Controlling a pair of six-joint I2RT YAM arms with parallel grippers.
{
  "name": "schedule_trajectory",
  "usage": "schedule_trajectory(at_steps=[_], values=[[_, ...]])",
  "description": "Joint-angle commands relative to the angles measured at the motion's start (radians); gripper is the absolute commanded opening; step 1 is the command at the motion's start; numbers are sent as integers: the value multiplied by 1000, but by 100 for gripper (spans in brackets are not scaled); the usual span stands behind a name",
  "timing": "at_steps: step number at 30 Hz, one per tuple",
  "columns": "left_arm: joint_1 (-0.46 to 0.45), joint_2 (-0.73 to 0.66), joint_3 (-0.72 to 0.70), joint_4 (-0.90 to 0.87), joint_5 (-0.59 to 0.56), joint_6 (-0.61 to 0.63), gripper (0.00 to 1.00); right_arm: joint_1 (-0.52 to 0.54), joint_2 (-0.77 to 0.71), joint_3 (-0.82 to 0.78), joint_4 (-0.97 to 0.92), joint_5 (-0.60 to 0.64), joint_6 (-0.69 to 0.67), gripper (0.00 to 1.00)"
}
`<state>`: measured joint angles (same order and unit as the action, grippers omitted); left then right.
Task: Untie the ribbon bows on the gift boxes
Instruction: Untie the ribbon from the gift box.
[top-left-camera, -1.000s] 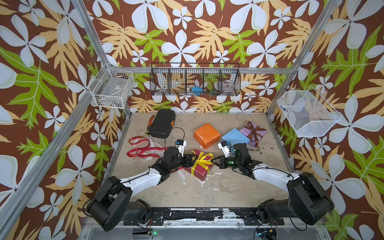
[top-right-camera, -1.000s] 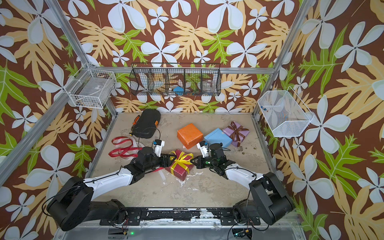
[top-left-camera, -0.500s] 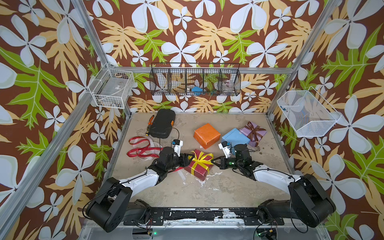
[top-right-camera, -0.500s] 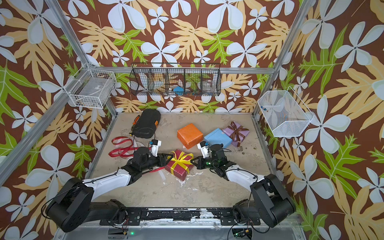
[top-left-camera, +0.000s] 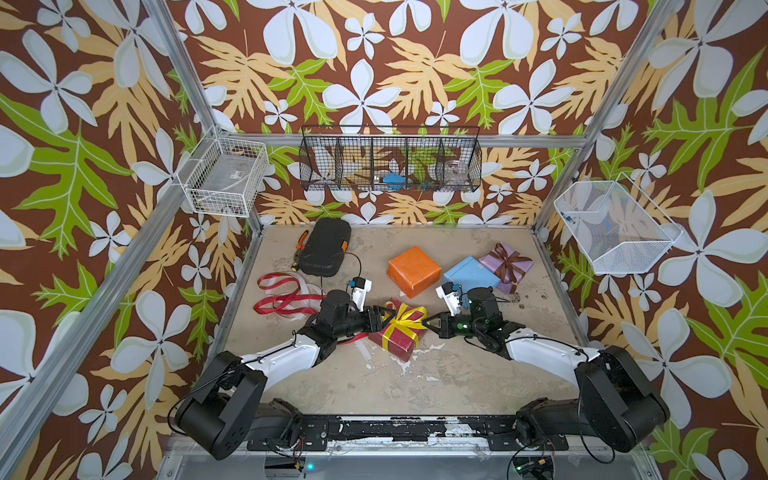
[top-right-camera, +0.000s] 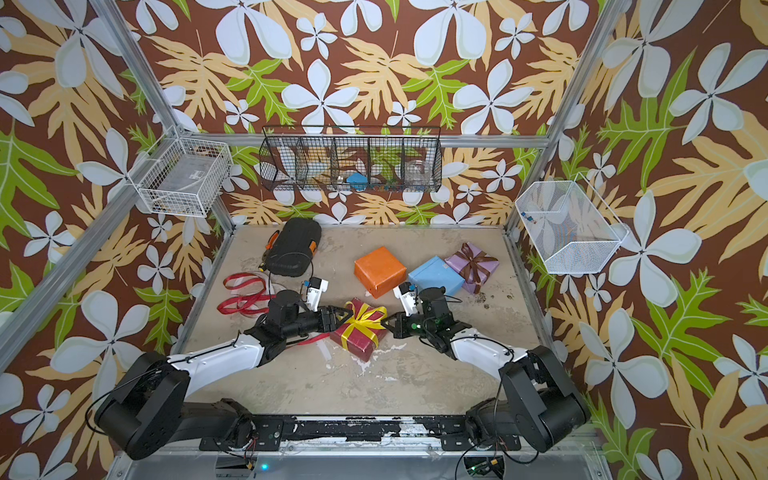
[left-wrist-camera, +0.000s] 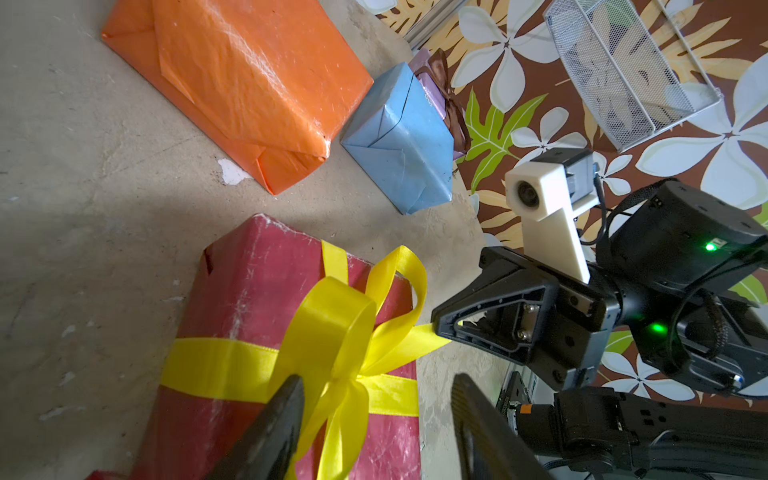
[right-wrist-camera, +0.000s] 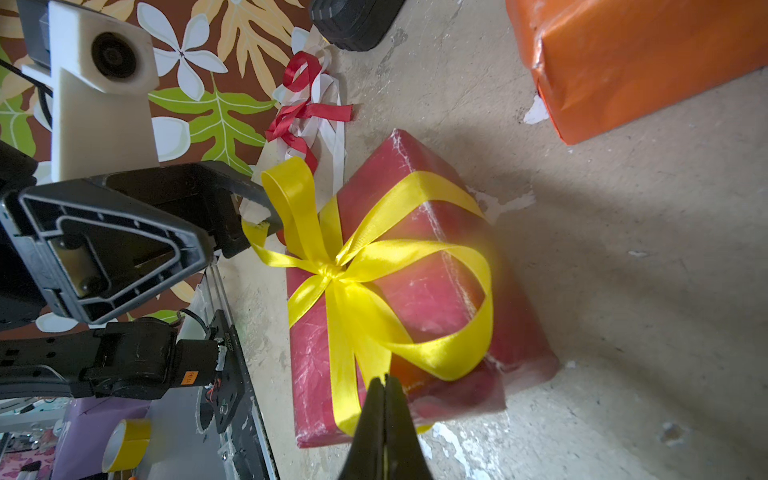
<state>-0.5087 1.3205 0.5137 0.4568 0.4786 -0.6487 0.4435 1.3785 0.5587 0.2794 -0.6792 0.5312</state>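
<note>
Both top views show the red box (top-left-camera: 398, 337) near the middle of the table (top-left-camera: 436, 374), tied crosswise with the yellow bow (top-left-camera: 402, 318), and a gripper at each end of it. Its bow is still knotted, both loops standing.

The left gripper (top-left-camera: 384, 318) sits at the box's left end with its jaws parted. In the left wrist view its fingers (left-wrist-camera: 274, 432) straddle the bow's knot and lower tail, one finger just beside the ribbon. Whether it touches is hard to say from this angle.

The right gripper (right-wrist-camera: 384, 415) is clenched on a yellow tail at the box's right end; in the right wrist view the ribbon runs down into the pinched tips.

Beyond, the orange box (top-left-camera: 414, 271) and blue box (top-left-camera: 471, 272) lie bare, and the lilac box (top-left-camera: 507, 266) carries a tied brown bow (top-left-camera: 505, 261). Red ribbon (top-left-camera: 286, 297) lies loose with white ribbon (right-wrist-camera: 328, 120) beside the black case (top-left-camera: 326, 251).
</note>
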Motion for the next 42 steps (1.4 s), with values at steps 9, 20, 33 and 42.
schedule_trajectory(at_steps=[9,20,33,42], values=[[1,-62,-27,-87,-18,24,54,-2,8,11,-17,6,-26,0],[2,-72,2,-88,3,22,42,-1,9,6,-19,7,-24,0],[1,-192,-53,-173,-16,18,40,-2,0,-2,-18,17,-24,0],[1,-59,-8,-76,25,26,40,-1,6,4,-16,17,-23,0]])
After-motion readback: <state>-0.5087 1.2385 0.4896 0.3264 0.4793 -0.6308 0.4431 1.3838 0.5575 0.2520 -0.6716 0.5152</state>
